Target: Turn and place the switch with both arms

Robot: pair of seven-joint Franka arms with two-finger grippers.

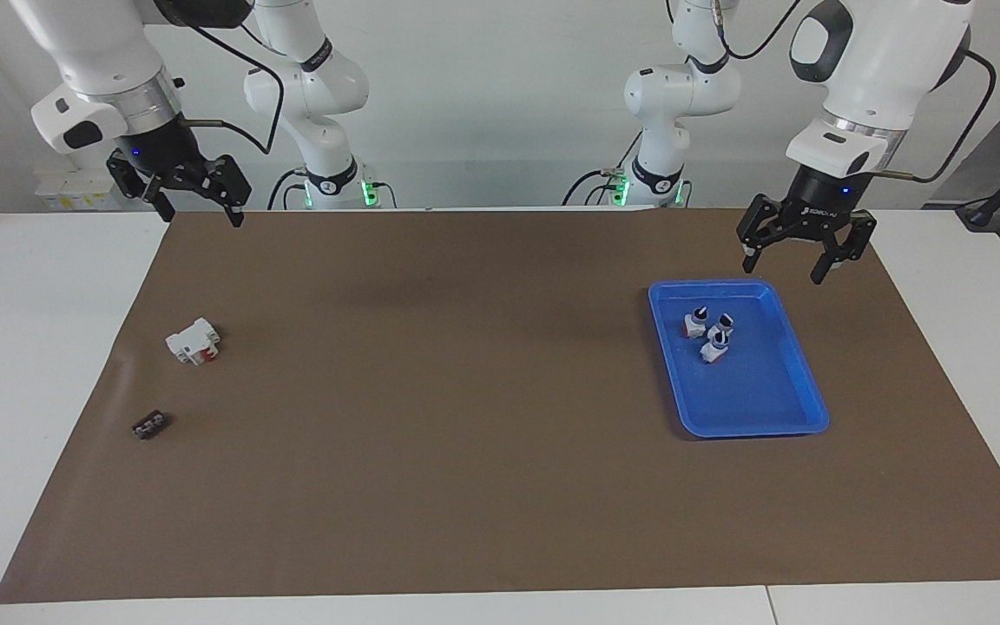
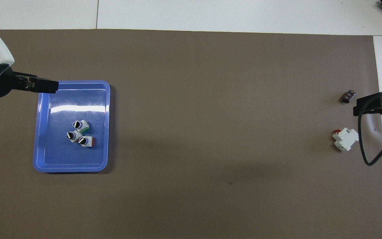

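The switch [image 2: 85, 141] with the orange end stands in a blue tray [image 2: 45, 159] at the left arm's end of the table, its black knob up, in a tight cluster with two other small switches [image 2: 77, 130]: one with a green end [image 2: 81, 124] is the farthest from the robots, another [image 2: 72, 136] sits between and just beside the orange one. In the facing view the cluster [image 1: 710, 333] shows in the half of the tray nearer the robots; which piece touches which cannot be told. The left gripper [image 1: 798, 253] hangs in the air over the tray's half farther from the robots, fingers spread wide and holding nothing, clear of the switches. The tray rests on a brown mat [image 1: 465, 417] that covers most of the white table [image 1: 40, 365]. At the right arm's end of the mat lie a larger white blocky part with a red patch [image 1: 194, 341] and, farther from the robots, a small dark cylinder, well apart from each other. The right gripper [image 1: 194, 203] waits raised above its own end of the mat, fingers open and empty.
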